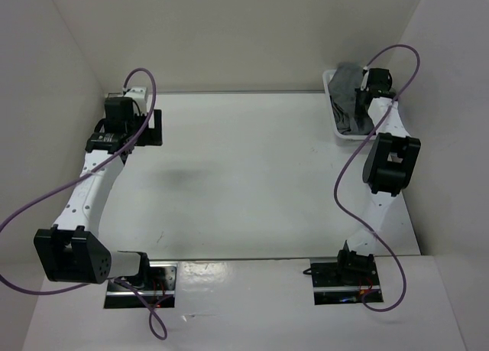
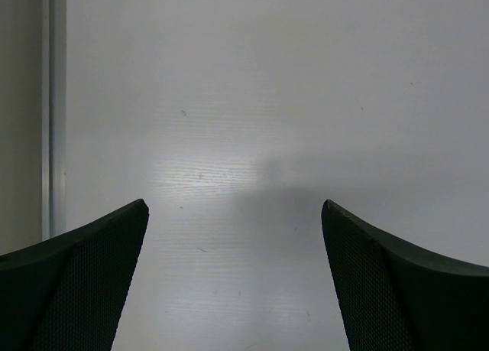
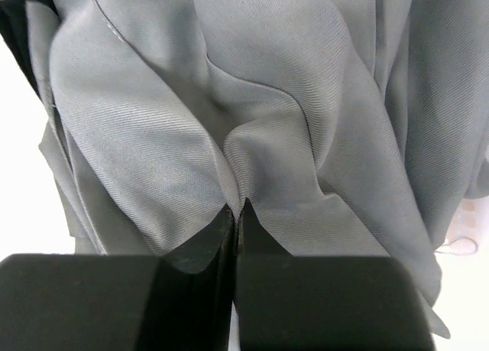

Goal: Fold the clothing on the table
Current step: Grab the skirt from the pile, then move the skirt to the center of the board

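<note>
Mostly bare white table fills the top view, boxed in by plain pale walls on three sides; a thin metal rail runs along its edge in the left wrist view. Left arm reaches toward the far left of the table and right arm toward the far right corner, with purple cables looping off both. Small white basket sits at that far right corner, partly covered by the right arm. Grey skirt lies bunched in the basket; pleats and waistband can't be made out, only crumpled folds. A strip of black fabric shows at the top left of the right wrist view, mostly cut off. Right gripper has its fingers pressed together, pinching a raised fold of the grey skirt right at the tips; in the top view this grip is hidden behind the wrist. Left gripper has its jaws spread wide with nothing between them, over bare table, well apart from the grey skirt.
</note>
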{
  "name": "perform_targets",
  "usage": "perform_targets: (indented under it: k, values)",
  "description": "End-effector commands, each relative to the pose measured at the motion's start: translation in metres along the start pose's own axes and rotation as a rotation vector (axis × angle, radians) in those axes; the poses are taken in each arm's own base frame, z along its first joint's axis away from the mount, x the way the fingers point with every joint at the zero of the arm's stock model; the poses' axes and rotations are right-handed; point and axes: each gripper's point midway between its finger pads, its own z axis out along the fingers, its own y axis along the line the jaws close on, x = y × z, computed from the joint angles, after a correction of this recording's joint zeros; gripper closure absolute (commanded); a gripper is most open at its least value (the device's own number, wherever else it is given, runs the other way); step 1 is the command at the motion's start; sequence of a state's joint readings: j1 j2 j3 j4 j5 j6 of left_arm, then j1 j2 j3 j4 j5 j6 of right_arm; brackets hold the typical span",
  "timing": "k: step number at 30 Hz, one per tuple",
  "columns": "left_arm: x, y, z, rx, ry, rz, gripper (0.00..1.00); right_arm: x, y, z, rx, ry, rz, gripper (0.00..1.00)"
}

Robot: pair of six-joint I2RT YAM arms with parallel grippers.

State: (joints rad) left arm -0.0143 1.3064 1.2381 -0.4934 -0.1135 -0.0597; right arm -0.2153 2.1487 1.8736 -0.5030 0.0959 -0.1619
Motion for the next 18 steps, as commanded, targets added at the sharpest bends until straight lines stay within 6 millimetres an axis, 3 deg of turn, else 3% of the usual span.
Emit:
perform_targets:
  k: [1, 2, 3, 4, 6, 7, 11, 12, 14, 15, 16, 18]
  values:
    - [-0.01, -0.005, 0.002, 0.033, -0.037, -0.022, 0.0, -0.043, -0.001, -0.021, 0.015, -0.104, 0.006, 1.0]
    - [-0.01, -0.006, 0.002, 0.042, -0.037, -0.012, 0.0, -0.047, 0.004, -0.028, 0.009, -0.11, 0.0, 1.0]
    - [-0.01, -0.006, 0.002, 0.042, -0.037, -0.012, 0.0, -0.066, 0.001, -0.049, 0.003, -0.165, 0.005, 1.0]
    - [-0.01, -0.006, 0.002, 0.042, -0.037, -0.012, 0.0, -0.068, 0.006, -0.061, -0.005, -0.165, -0.002, 1.0]
    - [-0.008, -0.006, 0.0, 0.042, -0.037, -0.012, 0.0, -0.096, 0.016, -0.095, -0.028, -0.245, -0.011, 1.0]
    - [-0.008, -0.006, 0.0, 0.042, -0.037, -0.012, 0.0, -0.111, 0.017, -0.126, -0.032, -0.3, -0.012, 1.0]
    - [-0.008, -0.009, 0.0, 0.062, -0.038, -0.012, 0.0, -0.157, 0.041, -0.217, -0.085, -0.484, -0.041, 1.0]
    - [-0.008, -0.009, 0.0, 0.062, -0.038, -0.012, 0.0, -0.162, 0.061, -0.234, -0.13, -0.511, -0.052, 1.0]
    - [-0.008, -0.009, 0.0, 0.062, -0.038, -0.012, 0.0, -0.176, 0.076, -0.282, -0.192, -0.603, -0.067, 1.0]
    - [-0.008, -0.009, 0.0, 0.062, -0.038, -0.012, 0.0, -0.177, 0.1, -0.3, -0.262, -0.629, -0.082, 1.0]
    - [-0.008, -0.009, 0.0, 0.062, -0.038, -0.012, 0.0, -0.182, 0.108, -0.33, -0.304, -0.686, -0.092, 1.0]
    - [-0.006, -0.01, 0.003, 0.062, -0.027, -0.011, 0.0, -0.18, 0.139, -0.366, -0.409, -0.731, -0.132, 1.0]
